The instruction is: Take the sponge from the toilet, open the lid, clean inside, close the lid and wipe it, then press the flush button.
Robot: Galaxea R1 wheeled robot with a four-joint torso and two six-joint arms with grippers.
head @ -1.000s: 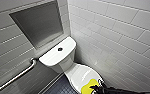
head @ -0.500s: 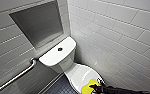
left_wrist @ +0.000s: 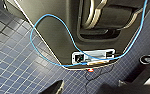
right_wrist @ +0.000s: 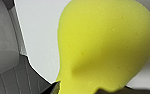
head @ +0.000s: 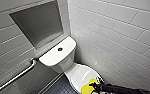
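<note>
Right claw [head: 94,86] pinches the squashed yellow sponge [head: 86,89] at its tip, with the shut lid [head: 77,72] just under it. This looks like the wiping step. Next the sponge needs to stay pressed on the lid.

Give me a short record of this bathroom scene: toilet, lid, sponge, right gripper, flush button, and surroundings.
toilet: white, set in a corner of grey tiled walls
lid: down over the bowl
sponge: bright yellow, over the front of the lid, squeezed out of shape
right gripper: shut on the sponge
flush button: dark, round, centre of the tank top, nothing touching it
grab bar: metal, on the wall beside the tank
floor: small dark blue tiles
</note>
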